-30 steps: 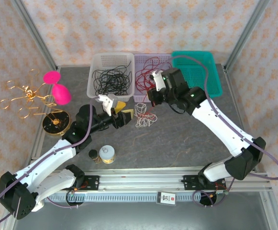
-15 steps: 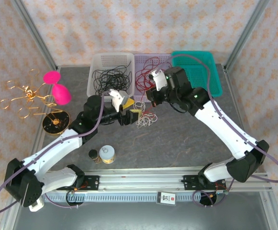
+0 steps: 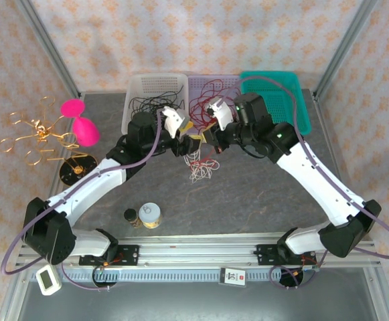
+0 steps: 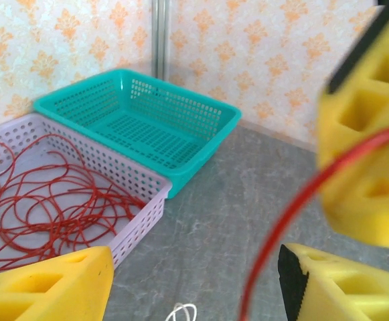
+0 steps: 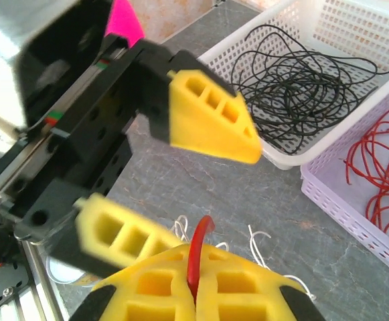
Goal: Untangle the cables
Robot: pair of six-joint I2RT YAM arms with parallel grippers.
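Cables [image 3: 199, 168]: off-white, 6 o'clock of grippers
Right gripper [image 5: 195, 284]: pinching red cable [image 5: 200, 249]
Left gripper [image 4: 194, 287]: spread wide

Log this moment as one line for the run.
right claw: shut on red cable | left claw: open, facing it | off-white cable: below the claws

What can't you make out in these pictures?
Top view: the left tool and right tool crowd together, hiding whatever is between them.
Left wrist: the red cable is blurred, and its lower end is cut off by the bottom edge.
Right wrist: the right tool's pads hide most of the off-white cables.
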